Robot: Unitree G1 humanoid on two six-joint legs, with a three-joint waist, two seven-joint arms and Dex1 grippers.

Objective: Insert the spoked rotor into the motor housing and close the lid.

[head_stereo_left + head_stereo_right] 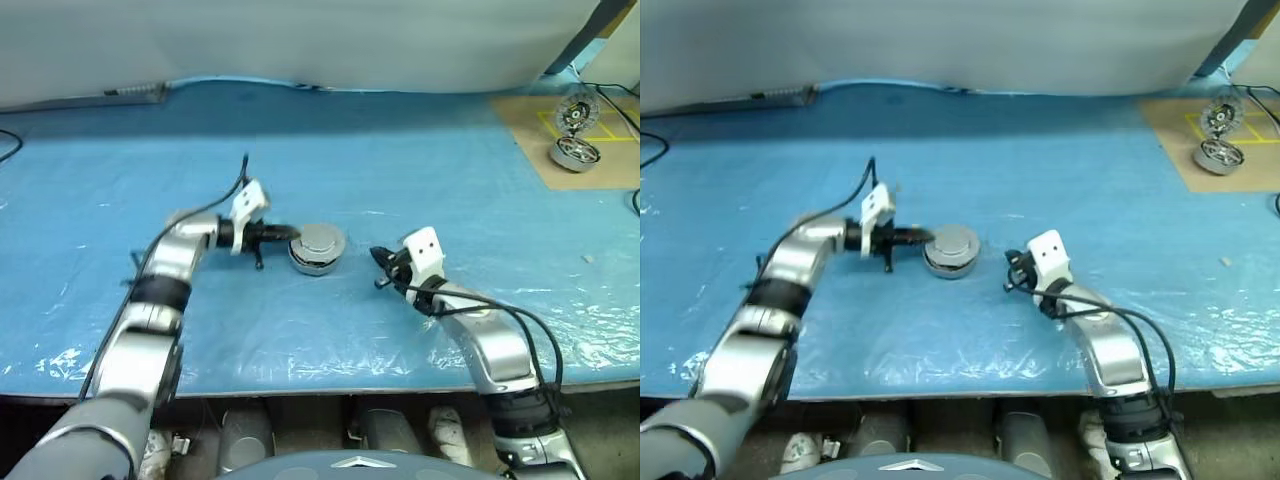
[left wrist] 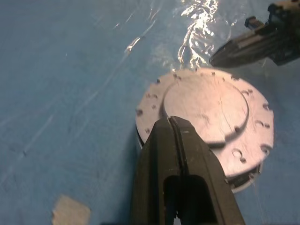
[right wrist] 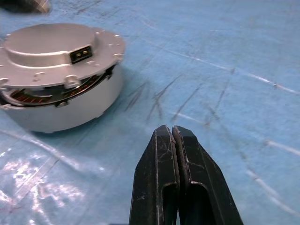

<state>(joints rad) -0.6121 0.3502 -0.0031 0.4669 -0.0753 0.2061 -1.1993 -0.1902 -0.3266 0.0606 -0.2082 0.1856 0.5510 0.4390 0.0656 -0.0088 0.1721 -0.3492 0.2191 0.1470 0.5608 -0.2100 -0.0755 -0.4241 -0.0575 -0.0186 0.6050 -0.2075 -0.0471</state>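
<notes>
The motor housing [image 1: 316,262] is found near the middle of the desk [image 1: 420,170], on the blue plastic covering, with the lid [image 1: 319,241] already laid on top of it. From the head views it just reads as a grey puck. The right wrist view gives away more: the lid [image 3: 56,51] is seated a bit crooked, a gap is left along one side, and copper windings can be glimpsed through that gap, plus a small black connector on the lid's raised hub. The left wrist view adds the ring of little holes around the lid's edge [image 2: 206,117], seen from above. The spoked rotor can't be made out anywhere, so presumably it's hidden under the lid, but that can't be told for sure.

The left end effector [image 1: 290,233] is pressed closed, fingers together with nothing held, and its tips are placed right at the lid's rim, touching or just about; contact can't be settled. The right end effector [image 1: 377,256] is also clamped closed and empty, kept a short way off on the housing's other side, pointed towards it; its dark fingers also show up in the far corner of the left wrist view.

Well apart, at the desk's far right corner, a brown cardboard sheet [image 1: 530,130] is seen with another silver motor drum [image 1: 574,153] and an upright spoked disc [image 1: 577,113] on it.
</notes>
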